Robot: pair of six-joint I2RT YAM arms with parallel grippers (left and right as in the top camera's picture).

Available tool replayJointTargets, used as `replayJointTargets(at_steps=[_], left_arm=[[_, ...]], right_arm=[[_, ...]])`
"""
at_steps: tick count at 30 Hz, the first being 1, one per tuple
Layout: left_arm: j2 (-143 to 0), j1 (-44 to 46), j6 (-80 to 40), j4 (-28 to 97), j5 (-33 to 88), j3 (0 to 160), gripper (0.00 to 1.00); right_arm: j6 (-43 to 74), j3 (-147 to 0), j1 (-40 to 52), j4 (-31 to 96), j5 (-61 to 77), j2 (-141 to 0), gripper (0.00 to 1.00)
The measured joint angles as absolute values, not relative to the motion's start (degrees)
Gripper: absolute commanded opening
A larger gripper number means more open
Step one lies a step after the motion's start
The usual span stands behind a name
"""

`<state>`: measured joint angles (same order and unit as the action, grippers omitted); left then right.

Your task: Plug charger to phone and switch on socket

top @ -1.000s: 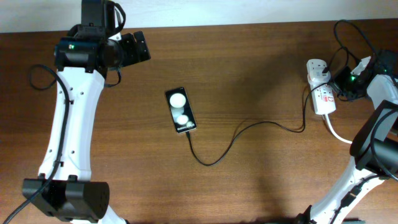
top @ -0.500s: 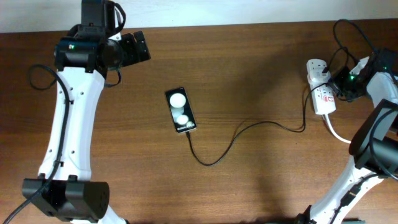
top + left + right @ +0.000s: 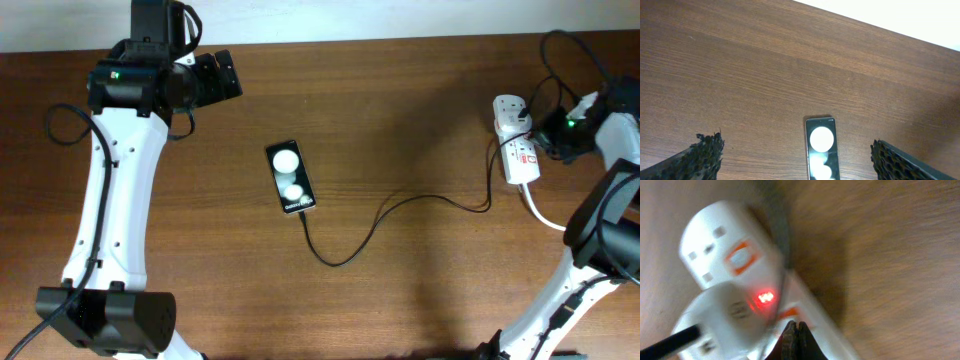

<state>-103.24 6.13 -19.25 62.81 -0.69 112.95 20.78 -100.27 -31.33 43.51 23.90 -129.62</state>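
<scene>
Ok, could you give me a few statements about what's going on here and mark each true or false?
1. The phone shows two white circles. True.
2. The left hand holds the phone. False: it is open, empty and away from the phone.
3. A red light glows on the socket. True.
4. The right hand is wide open. False: it is shut, right at the socket.

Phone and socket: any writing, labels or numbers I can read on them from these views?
No text can be read outright.
On the phone: small white lettering at one end, too small to read.
On the socket: small red marks in the overhead view, too small to read.
On the plug block: a faint round mark, blurred.
Beside it: a red light, no characters.
</scene>
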Motion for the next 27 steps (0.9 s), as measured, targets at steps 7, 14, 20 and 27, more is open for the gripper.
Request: replayJointTargets(at_steps=[7, 14, 20, 27], left_arm=[[-103.24, 6.13, -19.25, 62.76, -0.71, 112.95, 0.99], [-103.24, 6.13, -19.25, 62.78, -0.71, 112.95, 0.99], [-103.24, 6.13, -19.27, 62.78, -0.71, 112.95, 0.99], [-103.24, 6.13, -19.25, 62.81, -0.71, 112.95, 0.99]], right_arm=[[19.59, -115.59, -40.51, 57.08, 23.73, -129.62, 0.04], [11.88, -129.38, -37.17, 69.28, 25.45, -123.52, 0.08], [6.81, -133.88, -31.20, 73.30, 26.33, -114.45, 0.08], [0.62, -134.15, -22.63, 79.46, 26.65, -105.06, 0.16]])
